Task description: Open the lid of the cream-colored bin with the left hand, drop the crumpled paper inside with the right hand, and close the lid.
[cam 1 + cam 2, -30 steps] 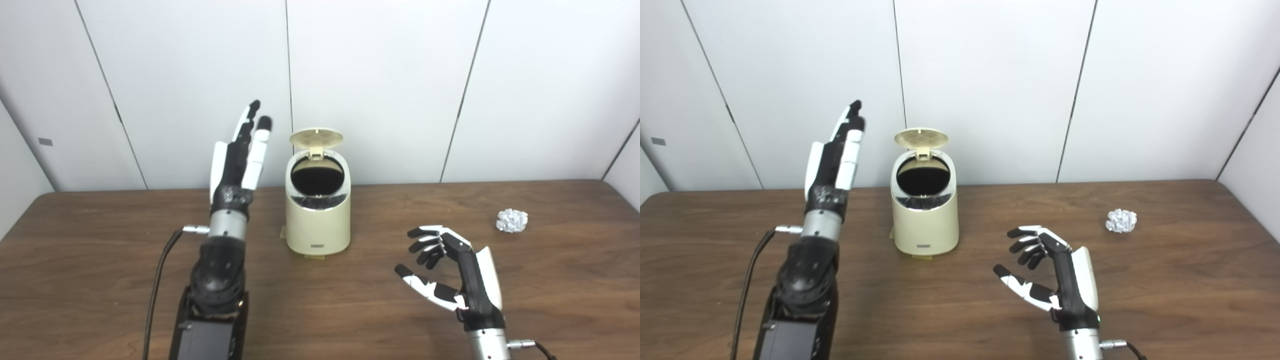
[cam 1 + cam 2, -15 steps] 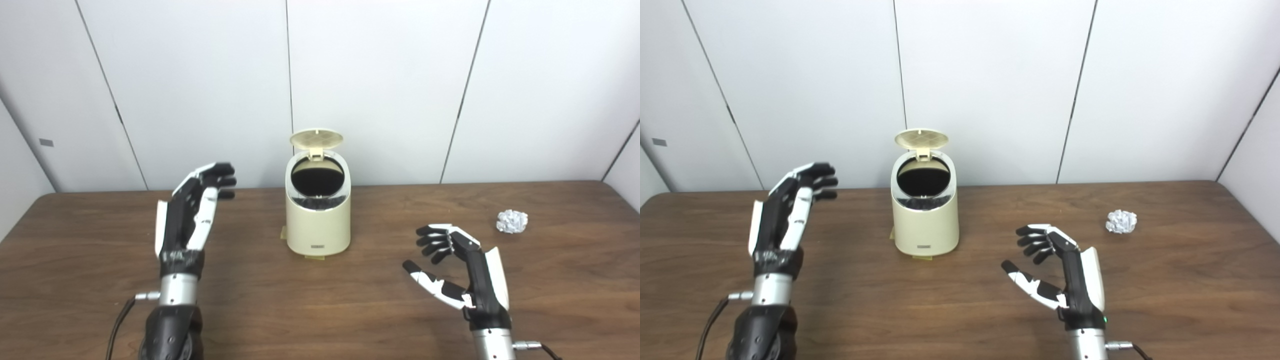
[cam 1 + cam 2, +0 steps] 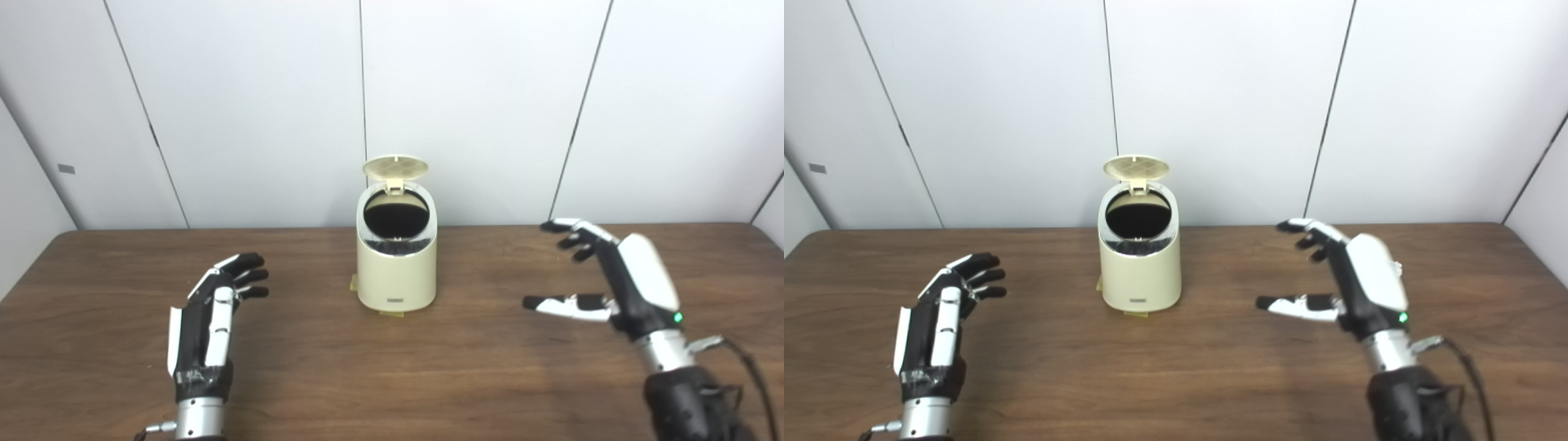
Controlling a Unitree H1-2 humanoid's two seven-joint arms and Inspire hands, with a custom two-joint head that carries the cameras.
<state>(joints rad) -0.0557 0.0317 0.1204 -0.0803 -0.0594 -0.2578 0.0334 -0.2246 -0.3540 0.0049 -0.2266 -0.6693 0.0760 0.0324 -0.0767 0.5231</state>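
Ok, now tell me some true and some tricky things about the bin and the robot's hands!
1. The lid of the bin is up. True.
2. The left hand is touching the bin. False: it is well off to the bin's left, apart from it.
3. The right hand holds nothing, its fingers spread. True.
4. The bin lies on its side. False: it stands upright on the table.

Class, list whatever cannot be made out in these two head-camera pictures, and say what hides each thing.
1. The crumpled paper: it shows clearly in neither view; the right hand may be covering it.
2. Inside of the bin: under the raised lid, both views show only darkness below the rim.
3. The arm behind the left hand: cut off by the bottom edge in both views.
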